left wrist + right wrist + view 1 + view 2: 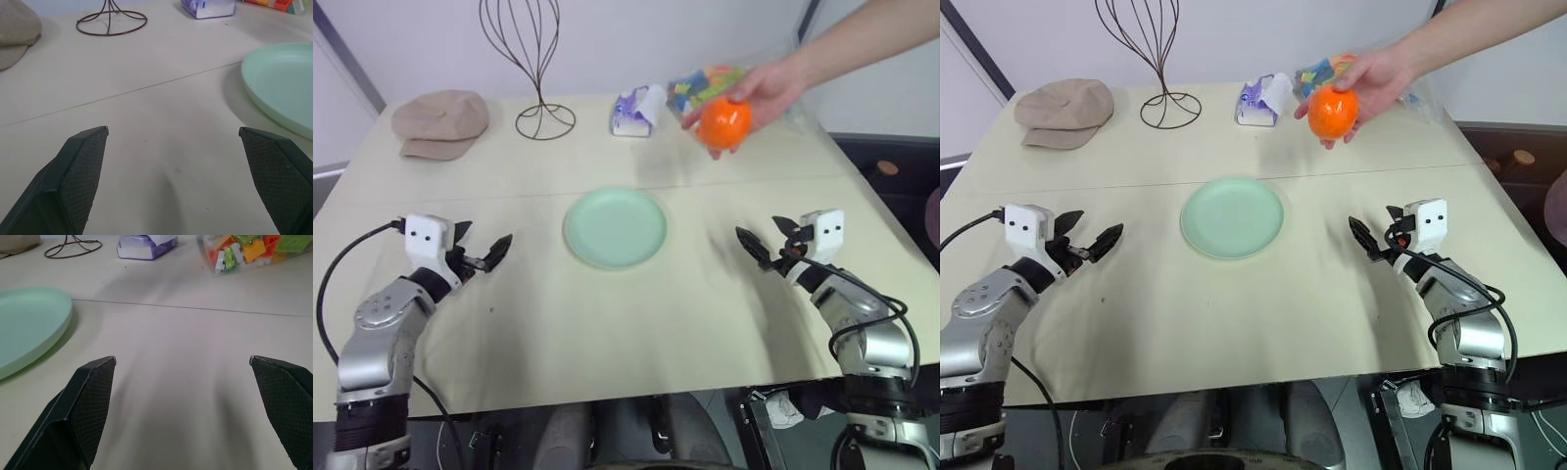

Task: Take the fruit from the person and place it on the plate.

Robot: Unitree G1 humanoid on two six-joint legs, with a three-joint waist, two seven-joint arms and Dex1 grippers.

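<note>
Fruit (724,121), 1 only, bright orange & glossy, is held in the person's hand (766,88), up off the table (607,323) near the far right corner. The forearm is seen coming in from the upper right. Just behind the hand a clear bag of coloured blocks (254,249) is partly hidden.

1 plate (615,227), pale mint-green, is set flat at the table's middle, with nothing on it. It lies between the 2 grippers & nearer than the fruit; bare tabletop is seen between fruit & plate, w/ nothing standing in the way.

Along the far edge, 4 other items are counted: 1 tan cap (440,121) at far left, 1 wire stand (534,69) beside it, 1 white-and-purple tissue pack (637,110) next, then the block bag. All are kept well apart from the plate.

Left gripper (481,250) is held low over the table to the plate's left, fingers spread wide, nothing grasped. Right gripper (766,239) is held likewise to the plate's right, fingers spread wide, nothing grasped; it is placed nearer than the fruit & well apart from it. In the wrist views the plate's rim is seen beside each gripper, not touched.

A thin seam line is seen across the tabletop, running just beyond the plate.
</note>
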